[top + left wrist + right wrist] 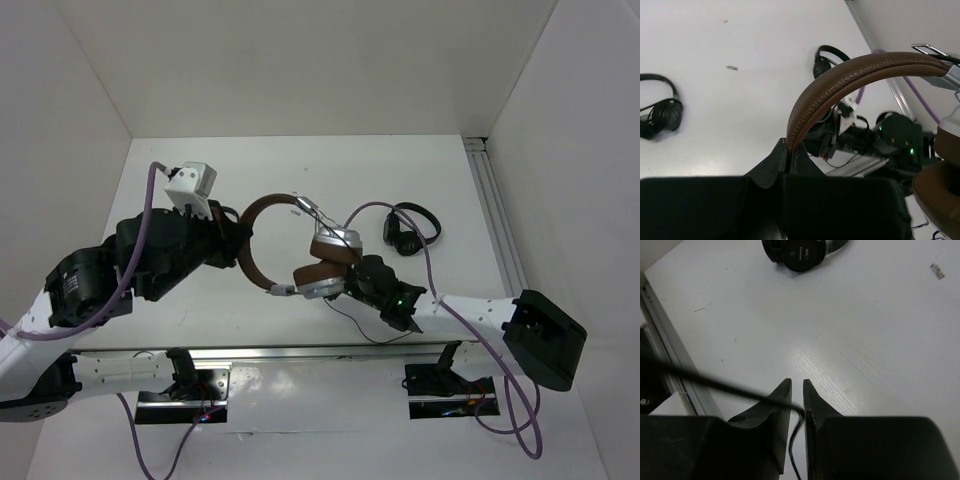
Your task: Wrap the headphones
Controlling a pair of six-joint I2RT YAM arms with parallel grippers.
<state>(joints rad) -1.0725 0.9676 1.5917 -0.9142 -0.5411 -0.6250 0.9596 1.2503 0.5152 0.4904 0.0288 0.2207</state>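
The headphones (262, 212), with brown headband, brown pads and silver cups (325, 265), are held above the table. My left gripper (237, 240) is shut on the headband's left side; in the left wrist view the brown band (840, 80) rises out of the closed gripper (789, 150). My right gripper (350, 285) sits just below the ear cups. In the right wrist view the gripper (797, 385) stands nearly shut, with the thin black cable (700, 380) crossing the left finger and running down between the jaws. A loop of cable (350, 315) lies near the table's front edge.
A small black headphone (408, 230) lies right of the cups; it also shows in the left wrist view (827, 57). Another black headphone (662, 112) lies on the table at left. A metal rail (495, 220) runs along the right edge.
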